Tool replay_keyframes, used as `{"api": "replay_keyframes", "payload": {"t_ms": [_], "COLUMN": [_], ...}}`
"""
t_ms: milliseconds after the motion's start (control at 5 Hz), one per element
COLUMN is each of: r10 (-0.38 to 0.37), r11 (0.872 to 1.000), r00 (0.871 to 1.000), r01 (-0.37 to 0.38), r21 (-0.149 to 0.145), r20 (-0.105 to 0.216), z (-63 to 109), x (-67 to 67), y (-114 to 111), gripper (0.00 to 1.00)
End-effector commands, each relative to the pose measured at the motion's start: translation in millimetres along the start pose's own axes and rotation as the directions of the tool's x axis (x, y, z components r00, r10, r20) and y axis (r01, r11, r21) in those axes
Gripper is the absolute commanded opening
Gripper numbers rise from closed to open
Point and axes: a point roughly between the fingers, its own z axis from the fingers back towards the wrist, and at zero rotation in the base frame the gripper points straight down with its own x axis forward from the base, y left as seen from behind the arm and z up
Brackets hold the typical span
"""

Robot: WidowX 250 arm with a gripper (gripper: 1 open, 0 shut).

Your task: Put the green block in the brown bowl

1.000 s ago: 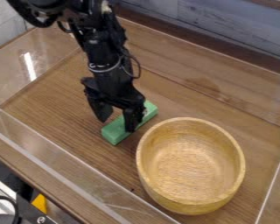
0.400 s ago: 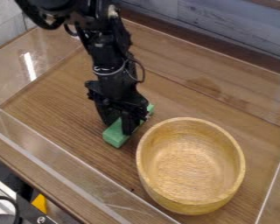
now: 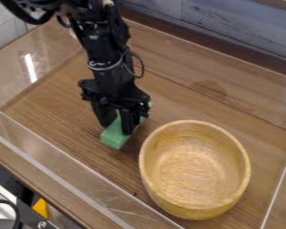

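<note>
The green block (image 3: 113,136) sits between the fingers of my black gripper (image 3: 119,127), which points straight down and is shut on it. The block's lower left end shows below the fingertips; parts of it also show between the fingers and past them at the upper right. The block looks just off the wooden tabletop (image 3: 217,89), a little left of the brown bowl (image 3: 157,183). The bowl is large, round and light tan, stands at the lower right, and is empty inside. A narrow gap separates the gripper from the bowl's near rim.
Clear plastic walls (image 3: 62,179) fence the tabletop on the left, front and right. A grey surface runs along the back. Some black and yellow gear (image 3: 32,215) lies outside the front wall at the lower left.
The jaws have shut on the green block, which had lain flat between open fingers. The gripper and block have since shifted slightly left and up from the wood.
</note>
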Motion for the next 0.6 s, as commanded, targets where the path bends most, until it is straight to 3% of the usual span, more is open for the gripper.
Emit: {"api": "replay_keyframes", "payload": {"t_ms": [0, 200, 400], "r10": [0.025, 0.043, 0.019], "r11": [1.000, 0.999, 1.000], "r00": [0.999, 0.999, 0.999], "r01": [-0.026, -0.043, -0.019], "r21": [0.003, 0.000, -0.012], "r20": [0.036, 0.032, 0.027], "z": [-3.2, -15.3, -1.7], "x": [5.3, 5.1, 5.8], "y": [-8.8, -18.5, -30.0], "gripper": [0.00, 0.00, 0.00]}}
